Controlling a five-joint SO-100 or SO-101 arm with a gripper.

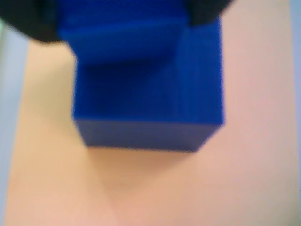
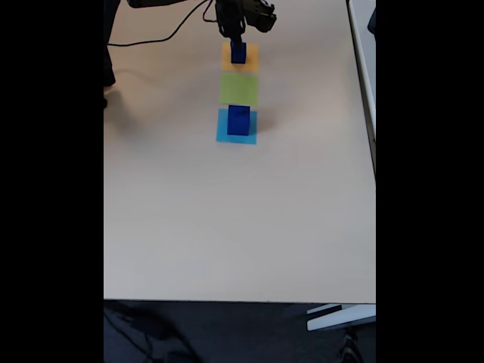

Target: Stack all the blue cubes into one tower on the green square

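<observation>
Green square [image 2: 239, 88] near the table's far edge lay bare while my claw [image 2: 238, 47] clamped a blue cube [image 1: 148, 89], stacking unstarted.

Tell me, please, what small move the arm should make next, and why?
Probably set the held cube down on the dark blue cube and open the claw. That cube sits on the orange paper square, the claw is right over it, and the lime-green paper square beside it is still bare.
</observation>
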